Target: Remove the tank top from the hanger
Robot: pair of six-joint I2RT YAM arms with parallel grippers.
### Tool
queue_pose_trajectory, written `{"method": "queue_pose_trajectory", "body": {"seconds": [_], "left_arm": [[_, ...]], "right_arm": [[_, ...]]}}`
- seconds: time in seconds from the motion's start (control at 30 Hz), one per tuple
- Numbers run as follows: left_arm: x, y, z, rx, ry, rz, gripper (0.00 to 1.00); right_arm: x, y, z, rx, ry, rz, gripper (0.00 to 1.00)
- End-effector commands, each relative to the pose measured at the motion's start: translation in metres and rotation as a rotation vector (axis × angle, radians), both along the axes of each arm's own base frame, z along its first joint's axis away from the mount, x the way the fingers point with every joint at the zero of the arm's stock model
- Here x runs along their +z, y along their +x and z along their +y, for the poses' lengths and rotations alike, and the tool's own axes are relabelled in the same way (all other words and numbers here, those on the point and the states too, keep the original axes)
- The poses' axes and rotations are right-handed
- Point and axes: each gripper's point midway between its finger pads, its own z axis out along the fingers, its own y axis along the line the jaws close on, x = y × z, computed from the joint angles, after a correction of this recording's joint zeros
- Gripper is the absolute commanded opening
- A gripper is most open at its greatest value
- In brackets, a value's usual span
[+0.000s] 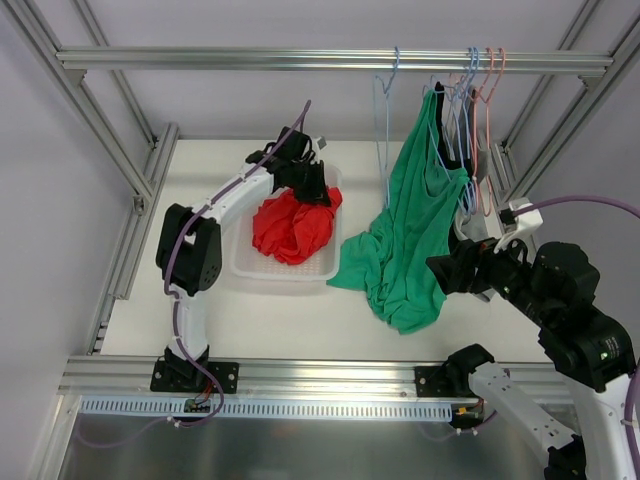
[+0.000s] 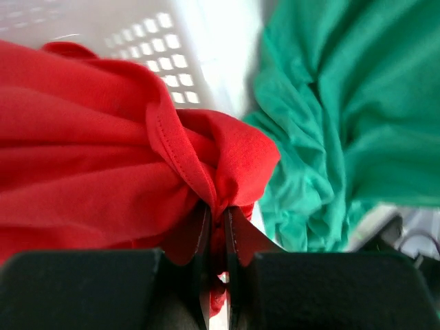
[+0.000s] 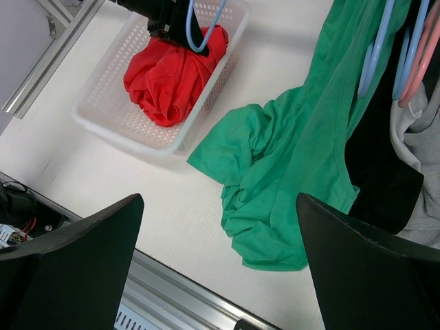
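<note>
upright, hook-up: bare hanger [image 1: 381,130] on rail [image 1: 300,60]; tank top [image 1: 292,228] in left claw [image 2: 217,227]

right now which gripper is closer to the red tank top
Left. The left gripper is shut on the tank top in the white basket; the right gripper hangs open beyond the green top, apart from it.
</note>
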Motion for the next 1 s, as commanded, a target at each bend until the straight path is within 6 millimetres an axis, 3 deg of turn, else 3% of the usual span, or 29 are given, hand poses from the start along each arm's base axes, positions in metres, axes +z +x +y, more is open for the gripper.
{"method": "queue_pose_trajectory", "body": {"seconds": [0.0, 0.07, 0.3, 0.4, 0.43, 0.47, 0.53, 0.57, 0.67, 0.7, 0.77, 0.8, 0.87, 0.9, 0.97], "left_arm": [[0.003, 0.015, 0.023, 0.184, 0.092, -0.053, 0.0], [-0.002, 0.018, 0.041, 0.275, 0.157, -0.069, 0.0], [0.009, 0.021, 0.067, 0.462, 0.193, -0.09, 0.01], [0.012, 0.02, 0.084, 0.547, 0.218, -0.104, 0.06], [0.014, 0.021, 0.084, 0.548, 0.213, -0.108, 0.11], [0.016, 0.021, 0.082, 0.541, 0.207, -0.11, 0.28], [0.027, 0.019, 0.081, 0.53, 0.188, -0.125, 0.41], [0.033, 0.017, 0.082, 0.53, 0.18, -0.135, 0.57], [0.07, 0.007, 0.084, 0.514, 0.127, -0.198, 0.91], [0.096, 0.0, 0.088, 0.506, 0.099, -0.252, 0.99], [0.123, -0.01, 0.094, 0.501, 0.088, -0.326, 0.99], [0.152, -0.021, 0.105, 0.508, 0.086, -0.412, 0.99], [0.168, -0.038, 0.119, 0.515, 0.096, -0.467, 0.99], [0.189, -0.053, 0.139, 0.558, 0.103, -0.524, 0.99], [0.186, -0.069, 0.168, 0.626, 0.166, -0.53, 0.99]], "right_arm": [[0.014, 0.001, 0.002, 0.006, 0.035, -0.053, 1.0], [0.015, 0.0, 0.002, 0.008, 0.036, -0.059, 0.99], [0.017, 0.0, 0.003, 0.012, 0.041, -0.062, 1.0], [0.018, 0.001, 0.002, 0.007, 0.037, -0.062, 1.0], [0.017, 0.001, 0.002, 0.007, 0.033, -0.057, 0.99], [0.017, 0.001, 0.003, 0.011, 0.031, -0.055, 1.0], [0.018, 0.002, 0.001, 0.003, 0.013, -0.04, 0.99], [0.019, 0.003, -0.001, -0.001, -0.002, -0.04, 0.99], [0.02, 0.009, -0.01, -0.042, -0.064, -0.023, 0.99], [0.025, 0.011, -0.015, -0.068, -0.079, -0.031, 1.0], [0.022, 0.016, -0.024, -0.115, -0.118, -0.006, 0.99], [0.023, 0.018, -0.031, -0.157, -0.132, -0.009, 0.99], [0.026, 0.017, -0.041, -0.201, -0.149, -0.022, 1.0], [0.027, 0.017, -0.051, -0.248, -0.167, -0.032, 0.99], [0.029, 0.012, -0.066, -0.299, -0.197, -0.054, 0.99]]}}
